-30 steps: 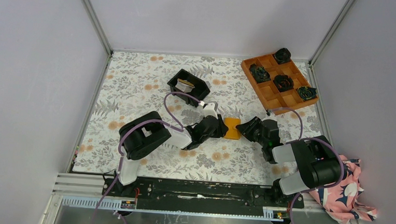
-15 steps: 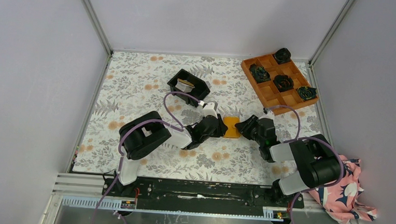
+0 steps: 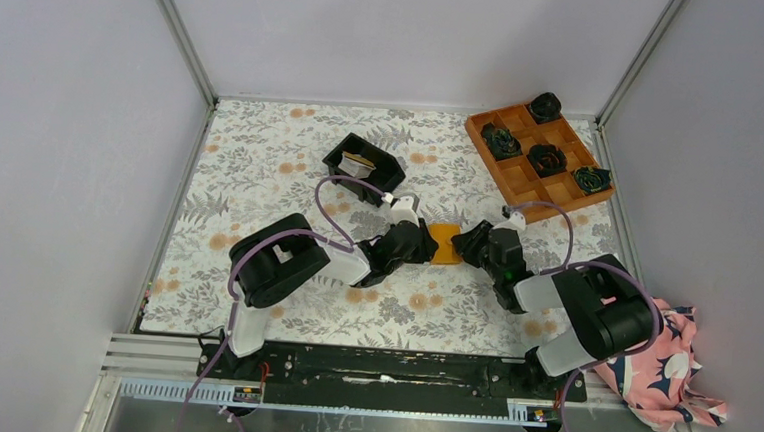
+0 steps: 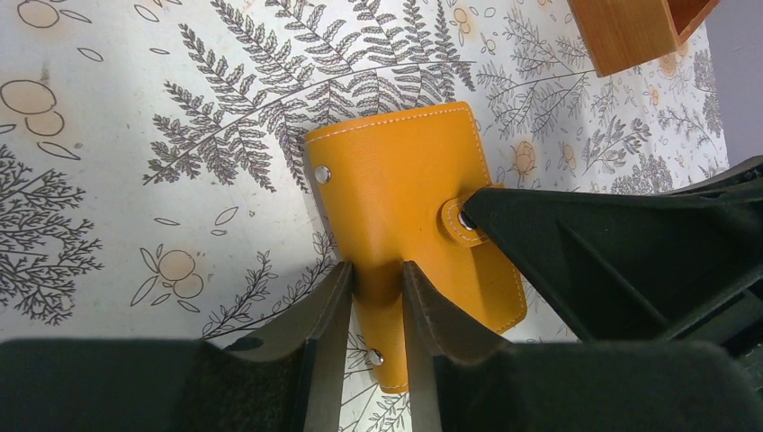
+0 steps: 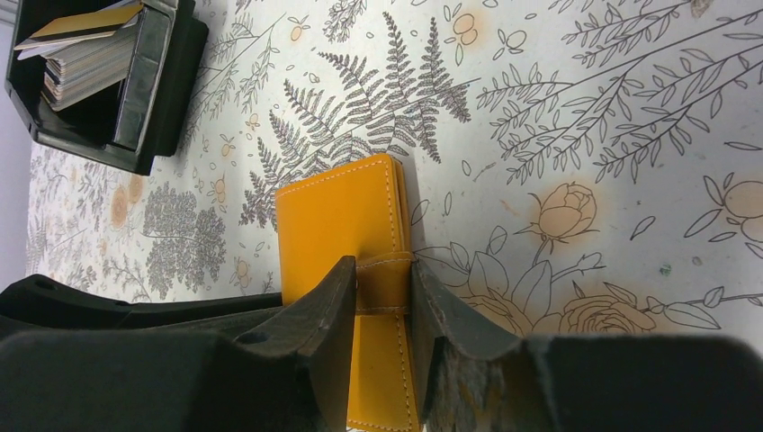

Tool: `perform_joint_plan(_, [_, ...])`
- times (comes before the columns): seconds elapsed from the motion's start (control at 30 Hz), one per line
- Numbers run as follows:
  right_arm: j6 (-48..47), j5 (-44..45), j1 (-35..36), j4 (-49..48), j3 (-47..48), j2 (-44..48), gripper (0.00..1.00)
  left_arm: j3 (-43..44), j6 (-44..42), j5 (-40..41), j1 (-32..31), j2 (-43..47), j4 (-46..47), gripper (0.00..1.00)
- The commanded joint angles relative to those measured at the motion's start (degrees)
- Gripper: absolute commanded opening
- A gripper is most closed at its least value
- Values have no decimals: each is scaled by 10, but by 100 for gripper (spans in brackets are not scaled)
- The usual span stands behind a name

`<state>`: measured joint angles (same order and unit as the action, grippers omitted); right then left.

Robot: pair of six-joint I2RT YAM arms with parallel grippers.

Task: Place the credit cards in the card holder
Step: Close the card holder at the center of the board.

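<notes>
The orange-tan card holder (image 3: 445,244) lies closed on the floral mat between both grippers. My left gripper (image 3: 424,247) grips its left edge; in the left wrist view its fingers (image 4: 328,310) pinch the holder (image 4: 405,180) at the gripper (image 4: 376,288). My right gripper (image 3: 468,245) is at its right edge; in the right wrist view the gripper (image 5: 382,288) closes across the holder's (image 5: 333,220) snap strap (image 5: 384,279). The credit cards (image 5: 81,54) stand stacked in the black bin (image 5: 153,81), up left of the holder in the top view (image 3: 359,162).
The black bin (image 3: 375,176) sits behind the left gripper. An orange compartment tray (image 3: 520,189) with dark rosettes stands at the back right. A patterned cloth (image 3: 664,379) lies off the mat at the right, beside the right arm's base.
My right gripper stays at the card holder's strap side. The holder has shifted slightly up and left. The left gripper keeps its hold.
</notes>
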<state>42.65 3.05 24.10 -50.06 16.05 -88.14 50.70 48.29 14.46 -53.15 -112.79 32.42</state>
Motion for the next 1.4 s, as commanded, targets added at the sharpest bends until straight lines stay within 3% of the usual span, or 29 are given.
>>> perform_joint_plan(0.0, [-16, -68, 62, 79, -8, -35, 31, 14, -11, -37, -9, -29, -29, 31])
perform_joint_plan(0.73, [-35, 61, 163, 133, 12, -43, 29, 39, -14, -43, -10, -33, -78, 28])
perform_joint_plan(1.07, [-51, 74, 163, 152, 48, 55, 50, -19, -17, 1, 7, 50, -46, 44])
perform_joint_plan(1.37, [-116, 134, 162, 237, 122, 95, 54, -51, -49, 31, 15, 137, -16, 54])
